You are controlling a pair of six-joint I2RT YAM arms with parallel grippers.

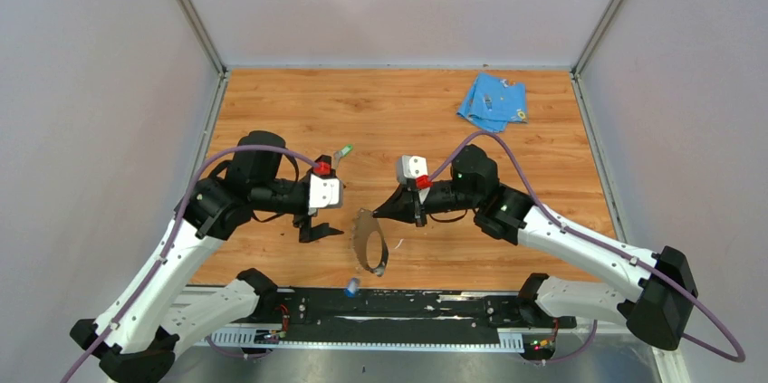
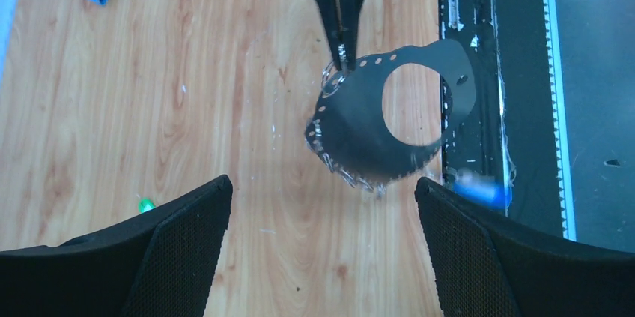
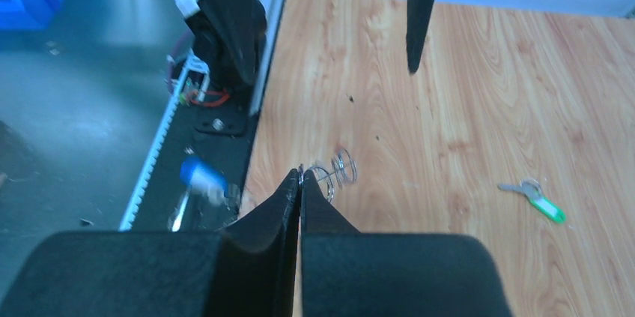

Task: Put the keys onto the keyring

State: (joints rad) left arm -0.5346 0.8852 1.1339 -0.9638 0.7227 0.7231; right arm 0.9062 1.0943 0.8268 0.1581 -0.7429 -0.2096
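Note:
The keyring point(image 1: 368, 243), a thin grey metal band with small wire rings along its edge, hangs tilted well above the table, and it shows as a dark loop in the left wrist view point(image 2: 359, 133). My right gripper point(image 1: 378, 211) is shut on its upper edge point(image 3: 301, 177). My left gripper point(image 1: 319, 231) is open and empty, left of the keyring point(image 2: 322, 257). The green-headed key point(image 1: 344, 152) lies on the wood behind the left gripper point(image 3: 543, 201). The blue-headed key point(image 1: 351, 287) is moving in the air over the black base rail in front of the keyring point(image 2: 483, 188).
A light-blue cloth point(image 1: 492, 100) lies at the back right of the wooden table point(image 1: 272, 102). The black base rail point(image 1: 435, 306) runs along the near edge. Grey walls enclose the table on three sides.

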